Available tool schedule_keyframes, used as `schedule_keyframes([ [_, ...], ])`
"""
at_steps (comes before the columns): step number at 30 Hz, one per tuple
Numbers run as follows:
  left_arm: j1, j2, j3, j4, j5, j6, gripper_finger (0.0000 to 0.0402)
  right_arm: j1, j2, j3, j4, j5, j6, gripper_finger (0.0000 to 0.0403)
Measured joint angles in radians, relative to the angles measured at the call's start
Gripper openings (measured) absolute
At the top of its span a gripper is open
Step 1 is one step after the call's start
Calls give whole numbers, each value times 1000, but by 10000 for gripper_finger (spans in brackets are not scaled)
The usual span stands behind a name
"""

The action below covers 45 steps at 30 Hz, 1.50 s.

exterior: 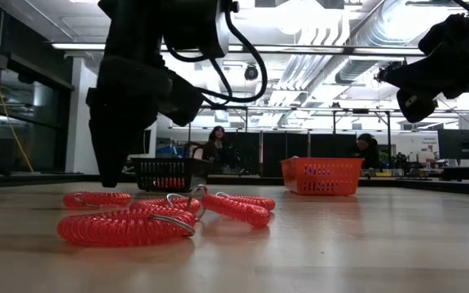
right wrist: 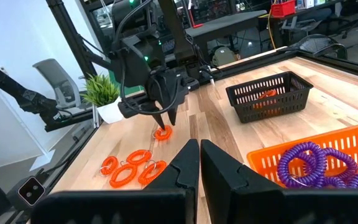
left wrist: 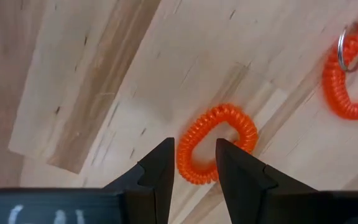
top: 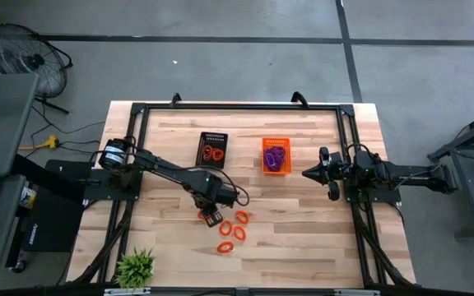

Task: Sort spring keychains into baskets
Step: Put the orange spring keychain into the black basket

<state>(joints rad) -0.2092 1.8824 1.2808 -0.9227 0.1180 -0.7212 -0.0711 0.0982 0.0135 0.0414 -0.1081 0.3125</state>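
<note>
High view: left hand [top: 211, 217] hangs low over one orange-red keychain [top: 206, 216] at mid-counter, toward the near edge. Four more loose orange loops [top: 231, 230] lie just beside it, nearer the front edge. Black basket [top: 213, 149] and orange basket [top: 276, 155] sit side by side toward the far edge; black one holds orange-red coils, orange one holds purple coils. No purple left loose on the counter, so purple sorting looks done; abt five orange still to go. Right hand [top: 312, 173] waits raised near the right edge, beside the orange basket.

Low view: orange loops [exterior: 125, 226] sprawl in the foreground, left hand [exterior: 108, 175] coming down behind them; both baskets stand well back, with people seated in the room beyond.

Left wrist view: fingers [left wrist: 160, 165] spread, straddling one side of the orange-red keychain [left wrist: 216, 143], not yet pinching it. Another loop w/ metal ring [left wrist: 348, 78] lies apart.

Right wrist view: right hand [right wrist: 199, 163] pressed together, holding nothing. Orange basket [right wrist: 272, 158] shows purple coils [right wrist: 316, 163]; black basket [right wrist: 272, 96] shows orange coils inside. Next up, likely: close on this loop, carry it to the black basket.
</note>
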Motion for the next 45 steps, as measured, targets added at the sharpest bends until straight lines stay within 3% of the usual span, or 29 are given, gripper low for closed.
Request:
schedule_keyframes([
  [9,0,4,0,-9,20,152,115,0,0,0,0,0,0,11],
  [22,0,110,6,-22,23,256,115,0,0,0,1,0,0,11],
  [34,-3,122,3,-8,-63,447,115,0,0,0,1,0,0,11],
  [45,-1,122,1,15,-71,638,114,0,0,0,0,0,0,11],
])
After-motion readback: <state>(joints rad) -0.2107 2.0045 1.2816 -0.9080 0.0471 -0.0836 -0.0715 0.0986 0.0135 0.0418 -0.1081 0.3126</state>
